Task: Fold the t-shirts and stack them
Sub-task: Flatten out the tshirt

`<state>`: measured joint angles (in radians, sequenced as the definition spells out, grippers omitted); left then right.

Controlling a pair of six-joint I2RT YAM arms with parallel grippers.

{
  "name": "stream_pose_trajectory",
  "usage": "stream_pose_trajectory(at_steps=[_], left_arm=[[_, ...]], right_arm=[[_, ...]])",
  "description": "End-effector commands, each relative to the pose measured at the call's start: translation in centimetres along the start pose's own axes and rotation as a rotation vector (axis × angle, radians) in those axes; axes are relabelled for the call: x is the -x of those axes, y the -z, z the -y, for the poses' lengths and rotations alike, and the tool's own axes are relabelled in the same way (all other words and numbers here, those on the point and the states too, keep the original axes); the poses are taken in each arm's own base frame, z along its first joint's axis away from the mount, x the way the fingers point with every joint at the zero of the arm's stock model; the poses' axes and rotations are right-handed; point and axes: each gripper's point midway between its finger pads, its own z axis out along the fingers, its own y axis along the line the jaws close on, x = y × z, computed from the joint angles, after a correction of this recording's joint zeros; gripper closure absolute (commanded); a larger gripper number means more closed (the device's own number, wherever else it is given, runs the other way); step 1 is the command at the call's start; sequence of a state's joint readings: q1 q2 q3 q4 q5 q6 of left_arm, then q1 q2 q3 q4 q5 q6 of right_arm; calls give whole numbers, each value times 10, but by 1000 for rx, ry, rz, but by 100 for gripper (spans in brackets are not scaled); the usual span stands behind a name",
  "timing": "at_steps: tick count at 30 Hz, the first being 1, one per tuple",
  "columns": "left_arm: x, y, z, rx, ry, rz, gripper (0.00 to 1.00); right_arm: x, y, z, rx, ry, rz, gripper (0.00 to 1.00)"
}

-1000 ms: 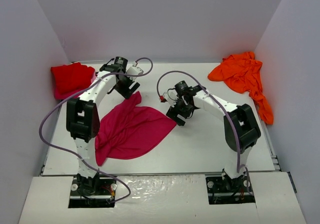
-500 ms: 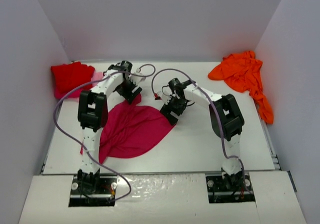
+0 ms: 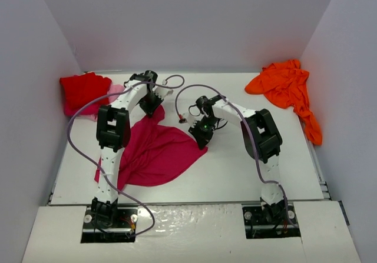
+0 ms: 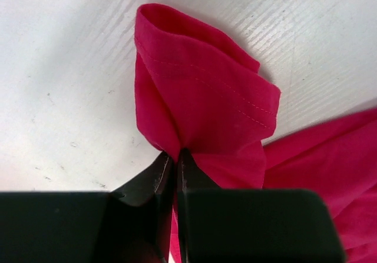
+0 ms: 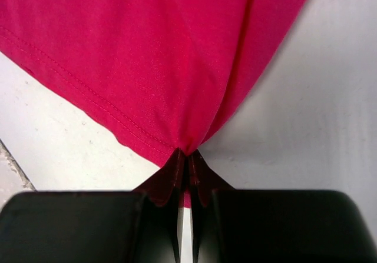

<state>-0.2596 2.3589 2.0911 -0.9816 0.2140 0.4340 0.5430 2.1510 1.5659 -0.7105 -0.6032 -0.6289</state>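
Your magenta-pink t-shirt (image 3: 156,154) lies spread and rumpled on the desk (image 3: 235,169), left of centre. Its broad rounded body is nearest the arm bases. 1 narrow part runs up toward the far side and 1 corner points right.

Your left tool (image 4: 175,157) is at that far narrow part. The left wrist view shows its 2 fingers pressed together on a pinch of the magenta cloth. Above the pinch the cloth stands up in a loose fold with a stitched hem along its edge.

Your right tool (image 5: 187,157) is at the shirt's right corner. The right wrist view shows its fingers likewise closed tight on the magenta cloth, right at a stitched hem. The cloth fans out from the pinch, with bare desk on both sides of it.

The 2 grip points sit near each other across the shirt's far edge, and both arms reach inward toward the middle of the desk.

The bright red t-shirt (image 3: 85,89) lies folded on other pink cloth in the far left corner, well apart from the magenta one.

The orange t-shirt (image 3: 288,89) lies crumpled in the far right corner, against the right wall (image 3: 341,98). 1 part of it trails toward the near side along that wall.

A purple cable (image 3: 73,139) loops out from the left arm.
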Motion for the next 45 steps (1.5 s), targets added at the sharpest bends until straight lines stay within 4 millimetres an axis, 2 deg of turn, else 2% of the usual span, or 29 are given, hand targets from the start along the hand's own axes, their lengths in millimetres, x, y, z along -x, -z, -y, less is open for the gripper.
stream_pose_trajectory(at_steps=[1, 5, 7, 9, 10, 11, 13, 14, 16, 17, 18, 20, 21, 23, 25, 29, 33, 41, 45], left_arm=[[20, 52, -24, 132, 53, 101, 100], [13, 103, -50, 237, 104, 202, 100], [-3, 135, -45, 280, 73, 238, 100], [-14, 148, -32, 278, 19, 258, 100], [-26, 152, -19, 250, -13, 245, 100], [-40, 161, 19, 148, -91, 246, 100], [-84, 168, 88, -75, -239, 140, 95], [-109, 175, 120, -190, -304, 82, 92], [-139, 189, 178, -325, -430, 27, 86], [-154, 187, 195, -368, -438, -7, 86], [-165, 185, 208, -399, -449, -31, 81], [-174, 185, 223, -412, -473, -20, 53], [-175, 183, 227, -416, -475, -5, 40], [-173, 176, 226, -410, -463, 0, 33], [-171, 160, 220, -393, -430, -30, 23], [-162, 131, 198, -308, -370, -79, 21], [-134, 114, 177, -215, -305, -40, 22], [-82, 107, 195, -152, -388, 36, 25], [-62, 87, 190, -142, -385, 17, 30]], right_arm=[[-46, 3, -3, -35, -44, -152, 100], [-58, 41, 24, -221, -66, -150, 100], [-68, 67, 41, -333, -83, -159, 100], [-74, 77, 44, -361, -97, -160, 100], [-75, 80, 44, -368, -97, -153, 100], [-80, 81, 40, -361, -91, -151, 100], [-86, 78, 33, -346, -88, -155, 100], [-89, 76, 31, -339, -88, -157, 100], [-91, 71, 32, -344, -86, -156, 100], [-94, 67, 32, -339, -90, -163, 100], [-96, 64, 33, -335, -93, -169, 100], [-93, 59, 35, -332, -94, -174, 100], [-91, 57, 36, -330, -96, -175, 100], [-88, 52, 37, -324, -98, -179, 100], [-83, 51, 36, -326, -89, -174, 100], [-84, 51, 34, -329, -78, -181, 100], [-92, 48, 34, -328, -80, -203, 100], [-97, 32, 39, -309, -99, -217, 100], [-95, 27, 40, -296, -104, -208, 100]])
